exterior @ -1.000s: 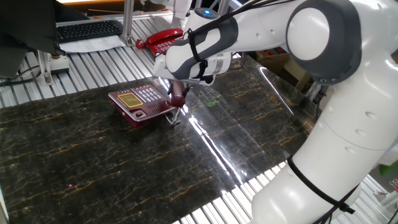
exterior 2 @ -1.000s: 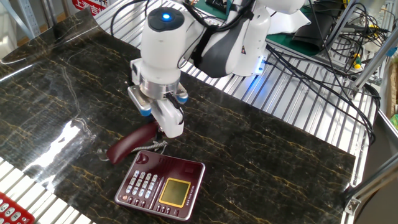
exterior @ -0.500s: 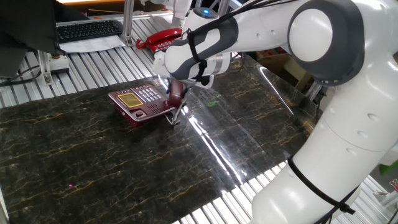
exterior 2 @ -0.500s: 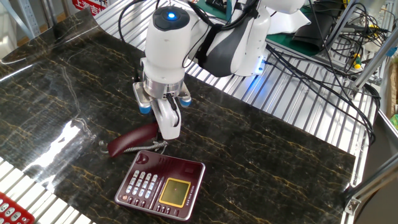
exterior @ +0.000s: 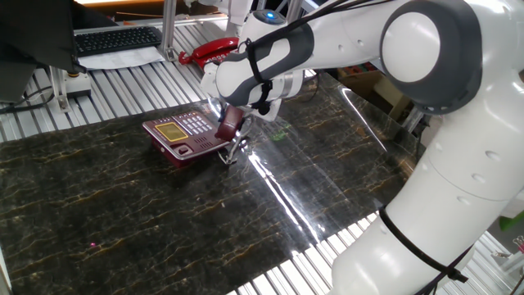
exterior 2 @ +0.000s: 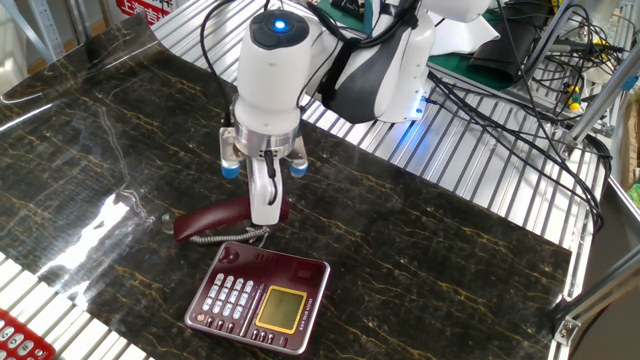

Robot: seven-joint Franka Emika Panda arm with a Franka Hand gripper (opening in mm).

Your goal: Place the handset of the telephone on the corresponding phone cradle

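Note:
The dark maroon handset hangs level in my gripper, well above the table beside the telephone. The gripper is shut on the handset's right end. The phone cradle is the empty strip along the base's edge nearest the handset. The thin coiled cord lies between the handset and the base. In one fixed view the handset sits in the gripper just right of the telephone, over the cradle side.
A brighter red telephone and a black keyboard lie beyond the dark marble mat on the slatted table. A clear plastic sheet glints on the mat near the handset. Cables run along the far side.
The gripper has turned about its wrist and shifted slightly, swinging the handset from a tilted pose to nearly level but still at an angle to the base's edge. The base has not moved.

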